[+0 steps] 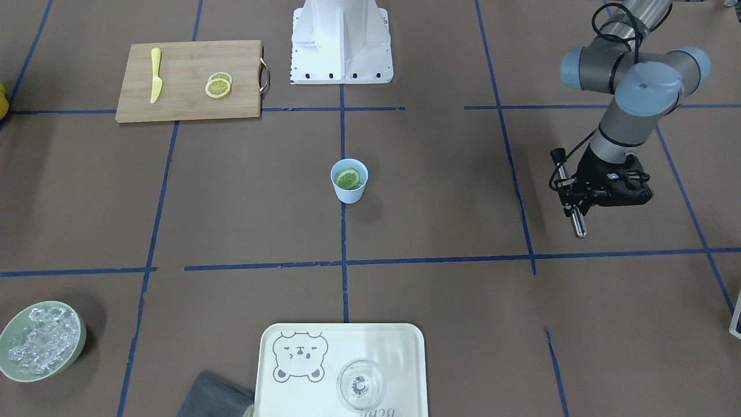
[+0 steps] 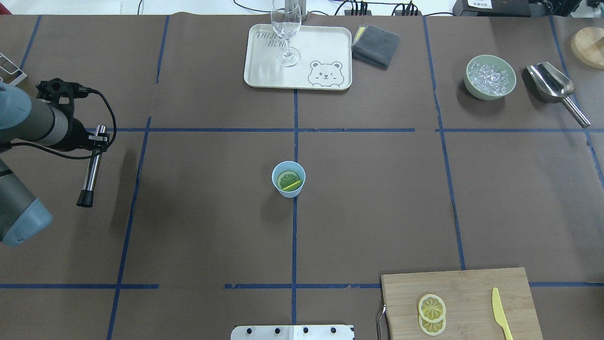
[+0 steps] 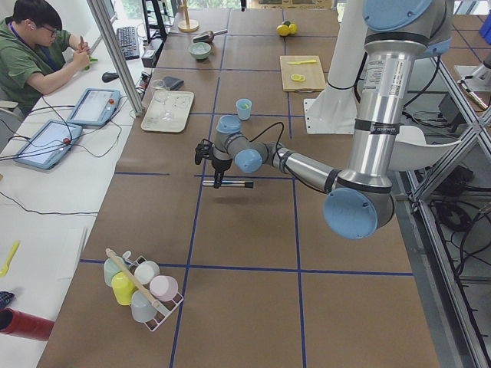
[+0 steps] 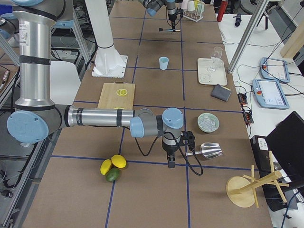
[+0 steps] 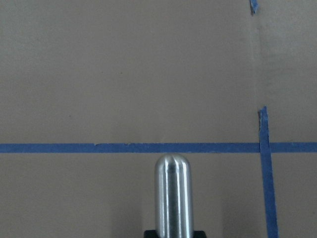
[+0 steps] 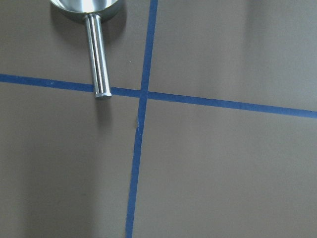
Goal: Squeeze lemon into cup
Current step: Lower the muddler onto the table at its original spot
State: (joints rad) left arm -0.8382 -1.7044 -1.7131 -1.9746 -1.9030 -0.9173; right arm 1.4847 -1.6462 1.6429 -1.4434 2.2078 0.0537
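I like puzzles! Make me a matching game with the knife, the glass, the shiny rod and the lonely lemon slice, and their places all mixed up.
Things:
1. yellow knife
2. stemmed glass
3. metal rod
4. lone lemon slice

Places:
A. in the light-blue cup
B. on the bear tray
C. in the left pincer
D. on the wooden cutting board

Pairs: 1-D, 2-B, 3-C, 4-A.

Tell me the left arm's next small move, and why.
Probably open the left gripper, which appears to clamp the metal rod, to put the rod down. A lemon slice already lies inside the cup, while the rod sits far off to its side, so the pressing is probably over.
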